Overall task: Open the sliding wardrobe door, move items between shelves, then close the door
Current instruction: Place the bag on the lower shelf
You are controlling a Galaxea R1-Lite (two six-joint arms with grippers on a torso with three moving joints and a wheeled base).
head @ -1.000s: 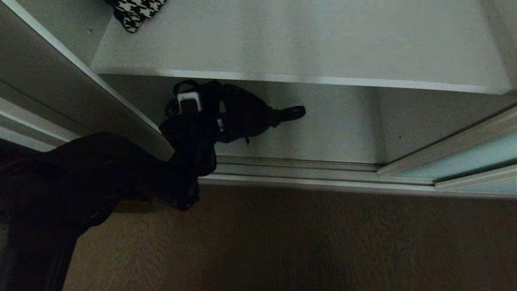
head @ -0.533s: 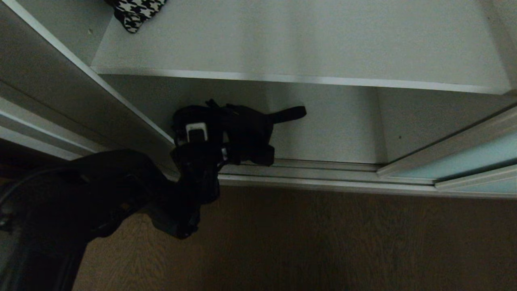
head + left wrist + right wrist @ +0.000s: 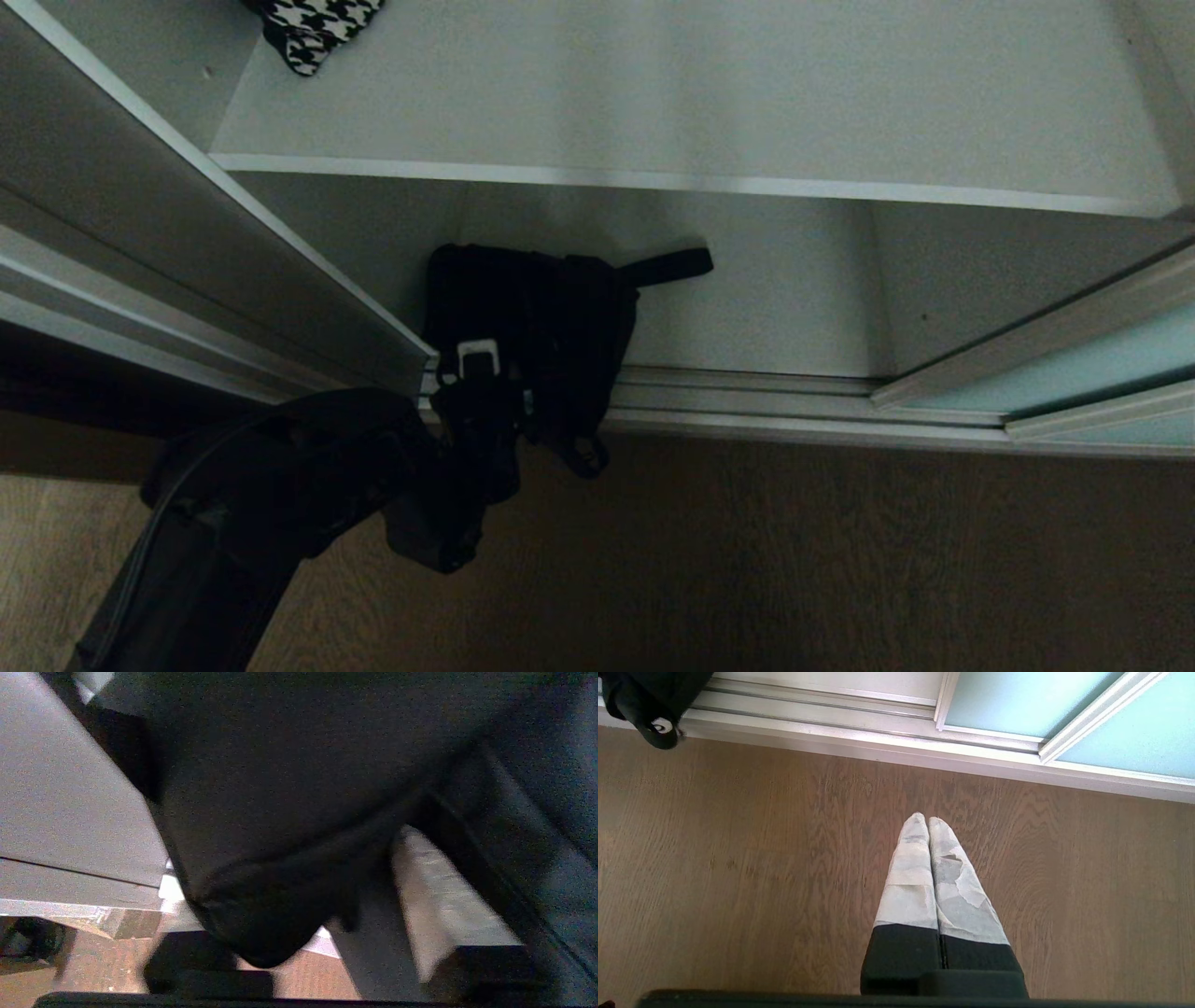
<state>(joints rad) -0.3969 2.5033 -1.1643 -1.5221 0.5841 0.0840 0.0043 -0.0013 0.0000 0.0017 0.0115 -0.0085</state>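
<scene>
The black bag (image 3: pixel 537 322) lies at the front of the lower shelf (image 3: pixel 794 299), its lower end hanging over the door track (image 3: pixel 794 411). Its strap loop (image 3: pixel 667 266) points right. My left gripper (image 3: pixel 476 373) is at the bag's front left edge, shut on the fabric. In the left wrist view the bag (image 3: pixel 280 788) fills the space between the fingers, with one pale finger (image 3: pixel 439 896) showing beside it. The houndstooth piece (image 3: pixel 313 28) lies at the back left of the upper shelf (image 3: pixel 700 93). The sliding wardrobe door (image 3: pixel 1102 364) stands pushed to the right. My right gripper (image 3: pixel 928 819) hangs shut over the floor.
The wardrobe's side panel (image 3: pixel 187 243) runs close along the left of my left arm. Wooden floor (image 3: pixel 747 560) lies in front of the track. The teal glass doors (image 3: pixel 1017 700) overlap at the right.
My left arm has drawn back and downward toward the floor, and the black bag has come with it from deeper on the lower shelf to the front edge, over the track.
</scene>
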